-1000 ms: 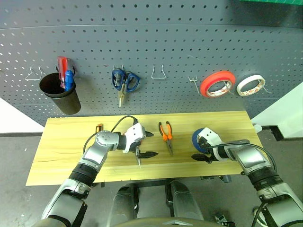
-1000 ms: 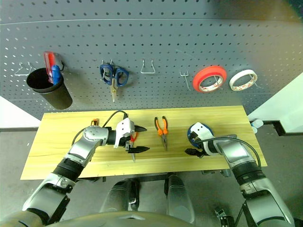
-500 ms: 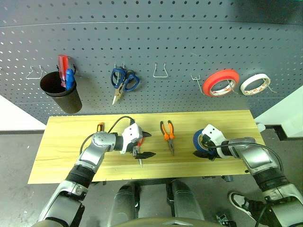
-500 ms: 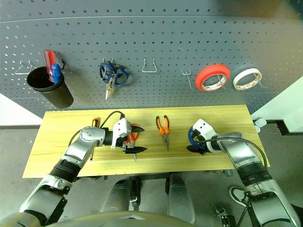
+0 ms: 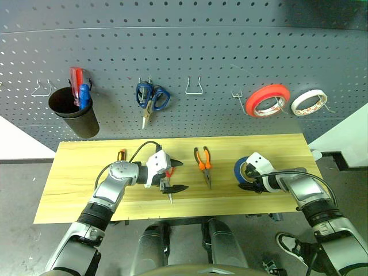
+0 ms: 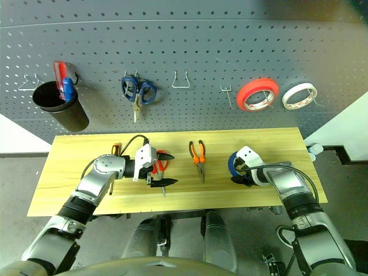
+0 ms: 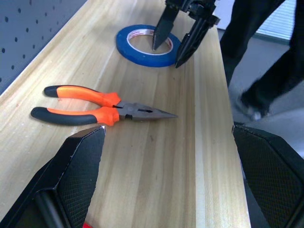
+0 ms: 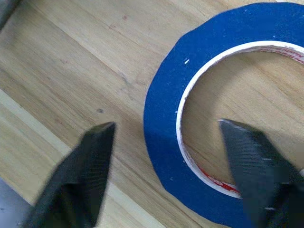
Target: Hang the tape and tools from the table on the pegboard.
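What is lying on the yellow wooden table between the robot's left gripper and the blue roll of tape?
The small pliers with orange-and-black handles lie there, flat on the table. The left wrist view shows them between the left gripper and the blue tape roll.

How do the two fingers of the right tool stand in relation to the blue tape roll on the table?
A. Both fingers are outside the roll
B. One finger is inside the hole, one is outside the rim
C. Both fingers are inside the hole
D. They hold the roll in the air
B: the right tool straddles the wall of the blue tape roll, which lies flat on the table, one finger in the hole and one outside.
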`<state>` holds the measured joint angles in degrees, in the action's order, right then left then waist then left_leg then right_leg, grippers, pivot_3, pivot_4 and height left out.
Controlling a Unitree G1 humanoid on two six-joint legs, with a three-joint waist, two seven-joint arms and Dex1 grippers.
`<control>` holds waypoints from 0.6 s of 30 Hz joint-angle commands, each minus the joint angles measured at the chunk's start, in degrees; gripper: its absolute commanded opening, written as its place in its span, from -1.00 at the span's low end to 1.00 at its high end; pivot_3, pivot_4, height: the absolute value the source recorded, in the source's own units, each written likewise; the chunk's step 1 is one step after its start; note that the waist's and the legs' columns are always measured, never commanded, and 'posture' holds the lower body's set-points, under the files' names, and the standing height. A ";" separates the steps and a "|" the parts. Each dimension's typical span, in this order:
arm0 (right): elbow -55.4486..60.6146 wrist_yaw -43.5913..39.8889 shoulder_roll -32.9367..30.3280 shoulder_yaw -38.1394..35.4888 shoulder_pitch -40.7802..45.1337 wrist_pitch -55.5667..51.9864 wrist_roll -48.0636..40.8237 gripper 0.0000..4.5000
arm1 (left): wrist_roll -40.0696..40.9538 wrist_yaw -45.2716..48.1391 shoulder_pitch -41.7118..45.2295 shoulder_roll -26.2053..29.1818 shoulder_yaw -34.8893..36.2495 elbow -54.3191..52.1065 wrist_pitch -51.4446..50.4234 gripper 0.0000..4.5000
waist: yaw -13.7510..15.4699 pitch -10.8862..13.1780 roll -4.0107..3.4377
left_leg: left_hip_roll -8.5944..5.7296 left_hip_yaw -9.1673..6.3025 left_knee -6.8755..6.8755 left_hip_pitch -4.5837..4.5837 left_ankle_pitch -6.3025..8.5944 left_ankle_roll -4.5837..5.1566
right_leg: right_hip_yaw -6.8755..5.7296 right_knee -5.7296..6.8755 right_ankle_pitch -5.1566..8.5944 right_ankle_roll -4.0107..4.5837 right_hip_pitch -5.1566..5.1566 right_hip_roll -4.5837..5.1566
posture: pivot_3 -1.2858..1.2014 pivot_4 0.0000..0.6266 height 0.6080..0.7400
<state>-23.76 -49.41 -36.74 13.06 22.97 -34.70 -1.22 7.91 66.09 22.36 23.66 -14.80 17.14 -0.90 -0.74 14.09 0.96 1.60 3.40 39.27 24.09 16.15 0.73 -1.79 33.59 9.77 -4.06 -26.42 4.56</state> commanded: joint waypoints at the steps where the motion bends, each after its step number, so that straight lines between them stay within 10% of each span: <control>1: 2.04 -1.37 -0.73 0.48 -1.20 -0.72 0.31 -0.04 | 1.16 0.50 0.26 0.45 0.95 -2.00 0.52 1.00 | -0.01 0.00 0.00 | 0.00 0.01 0.00 0.00 0.00 0.00 | 0.00 0.00 0.00 0.00 0.00 0.00 | 0.01 -0.20 1.00; 6: 6.81 -2.58 -0.90 -1.20 -2.07 -1.90 -1.22 -0.72 | 1.21 0.93 0.22 0.95 0.98 -2.06 1.18 1.00 | -0.03 0.00 0.00 | 0.00 0.02 0.00 0.00 0.00 0.00 | 0.01 0.01 -0.01 0.00 -0.01 0.01 | 0.00 -0.22 1.00; 18: 40.16 -3.35 -2.00 -16.46 -15.54 -16.00 -19.58 -0.72 | 7.00 7.68 0.29 2.51 2.56 -4.65 0.03 1.00 | -0.07 -0.14 -0.03 | -0.01 0.01 0.03 0.06 0.00 -0.01 | -0.05 0.06 -0.12 -0.24 -0.01 0.01 | -0.06 -0.45 1.00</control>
<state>11.82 -53.46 -38.36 -0.05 8.03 -49.47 -18.16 12.60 72.07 22.68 25.90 -13.48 14.95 -0.83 -0.81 13.95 0.93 1.58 3.44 39.33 24.15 16.15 0.72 -1.83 33.66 9.65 -4.30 -26.43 4.59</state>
